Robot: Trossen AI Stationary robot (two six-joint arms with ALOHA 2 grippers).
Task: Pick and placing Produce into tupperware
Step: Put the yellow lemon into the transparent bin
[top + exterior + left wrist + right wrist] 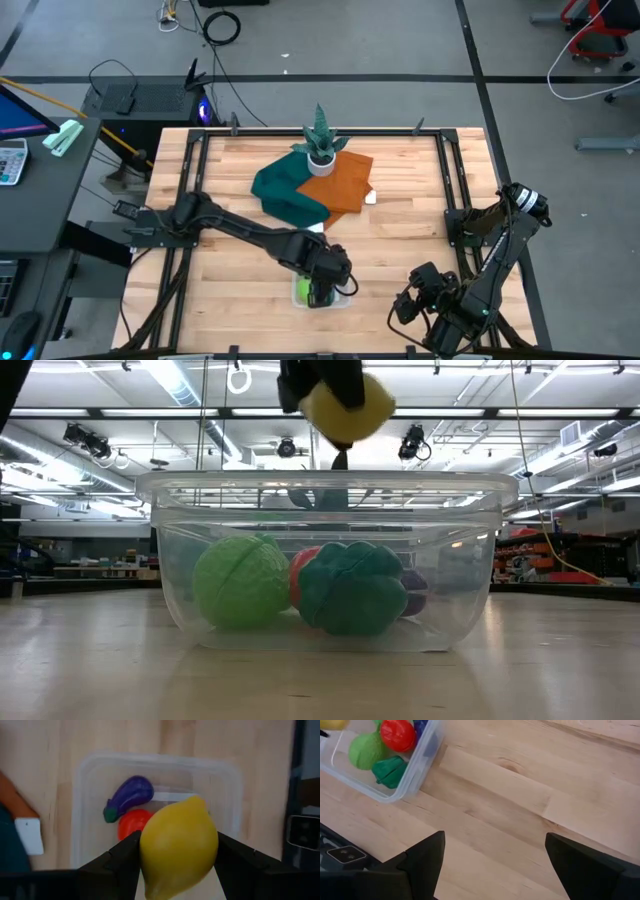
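A smooth, glossy yellow toy lemon (179,845) sat pinched in the left pincer (177,855) above the clear, round-cornered plastic tub (230,790), which held a purple eggplant (129,796), red tomato (134,821) and green pieces. The right pincer (492,855) hung spread over the pale wooden bench (530,795).

The lemon (347,405) hangs above the tub (170,560), which holds the other produce (350,590) near the table's (400,220) front edge.
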